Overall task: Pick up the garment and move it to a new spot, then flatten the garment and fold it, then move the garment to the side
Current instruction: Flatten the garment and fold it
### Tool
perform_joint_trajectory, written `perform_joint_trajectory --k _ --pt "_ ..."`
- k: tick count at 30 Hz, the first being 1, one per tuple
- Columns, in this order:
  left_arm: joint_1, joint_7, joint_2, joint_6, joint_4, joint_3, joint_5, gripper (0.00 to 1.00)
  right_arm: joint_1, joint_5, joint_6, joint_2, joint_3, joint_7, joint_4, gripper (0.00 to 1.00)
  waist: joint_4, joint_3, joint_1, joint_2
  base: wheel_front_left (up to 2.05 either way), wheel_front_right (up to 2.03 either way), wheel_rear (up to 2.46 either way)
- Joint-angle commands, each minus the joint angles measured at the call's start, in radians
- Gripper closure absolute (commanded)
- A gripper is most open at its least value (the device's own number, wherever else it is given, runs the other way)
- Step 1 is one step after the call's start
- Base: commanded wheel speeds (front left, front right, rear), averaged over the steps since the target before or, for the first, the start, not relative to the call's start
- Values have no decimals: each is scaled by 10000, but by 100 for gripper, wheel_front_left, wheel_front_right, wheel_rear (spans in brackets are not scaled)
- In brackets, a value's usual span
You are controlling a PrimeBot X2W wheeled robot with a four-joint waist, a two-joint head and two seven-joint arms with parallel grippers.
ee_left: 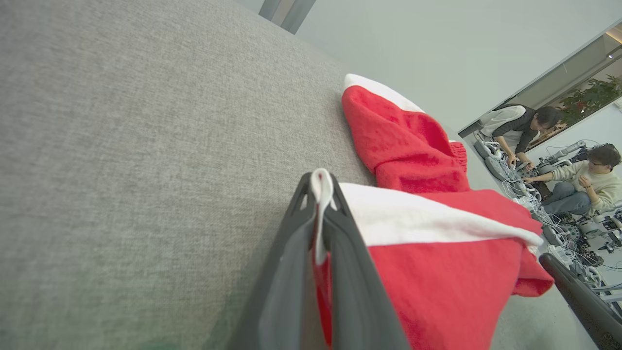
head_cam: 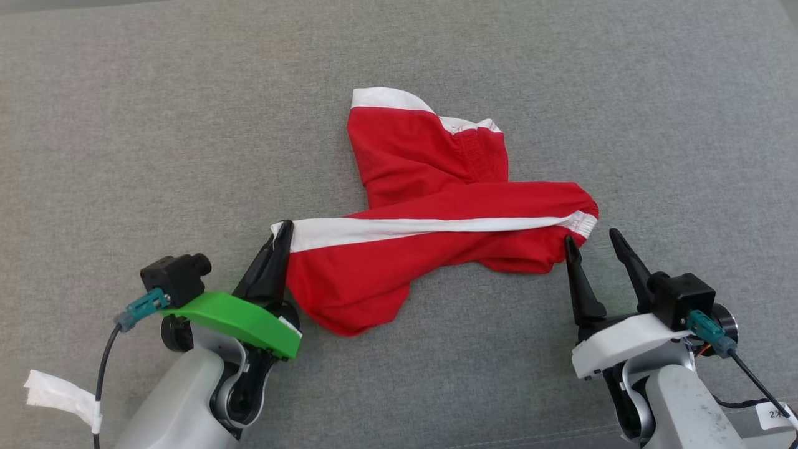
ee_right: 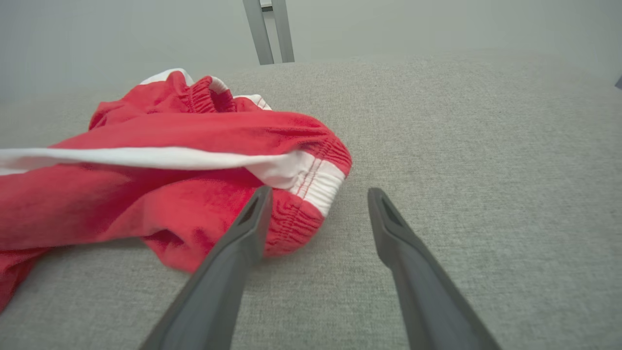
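Centrally, head view: crumpled red cloth garment with white stripe [head_cam: 399,268] lies mid-frame on the grey fabric-covered desk [head_cam: 156,125]. Left pincer [head_cam: 283,229], lower left, is clamped tight on the stripe's white end. Right pincer [head_cam: 591,238], lower right, stands wide apart and holds nothing, its tips just beside the gathered elastic corner. Left wrist view adds two persons [ee_left: 595,177] among cables at right edge. Right wrist view adds the elastic ribbing [ee_right: 296,221], one finger in front of it.
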Motion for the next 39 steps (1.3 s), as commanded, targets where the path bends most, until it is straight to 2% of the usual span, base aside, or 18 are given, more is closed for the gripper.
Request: perform_joint_trajectory --k 1,8,18,28,29,31,32,33,34,37,39 --pt "228 10 -46 -32 -124 185 116 100 99 84 -14 -29 -72 -29 113 0 237 -192 -1 1 0 0 0" --pt "770 10 -218 -32 -469 748 505 100 110 181 -14 -27 -189 -29 422 0 460 -388 -1 1 0 0 0" --pt "868 10 -291 -32 -358 791 638 100 -343 1130 -14 -32 128 -30 644 0 561 -371 -1 1 0 0 0" --pt "748 10 -302 -32 -198 780 642 100 -881 1317 -14 -27 346 -28 1087 0 549 -308 -1 1 0 0 0" --pt "740 10 -292 -32 -178 786 655 100 -879 1315 -14 -24 402 -28 1115 6 554 -293 -1 1 0 0 0" --pt "736 10 -285 -32 -151 799 672 100 -876 1316 -14 -27 449 -28 1097 24 564 -283 -1 1 0 0 0" --pt "747 10 -286 -32 -139 806 679 100 -850 1301 -14 -30 455 -28 1083 42 567 -280 -1 1 0 0 0" --pt "774 10 -300 -32 -122 825 670 100 -801 1245 -14 -30 459 -28 1107 55 570 -280 -1 1 0 0 0" --pt "794 10 -311 -32 -111 829 661 100 -780 1210 -14 -27 461 -28 1112 57 574 -274 -1 1 0 0 0" --pt "762 10 -319 -32 -73 814 659 100 -749 1154 -14 -27 442 -28 1027 78 574 -229 -1 1 0 0 0" --pt "701 10 -349 -32 -59 833 671 100 -744 1118 -14 -27 419 -28 927 86 575 -205 -1 1 0 0 0"
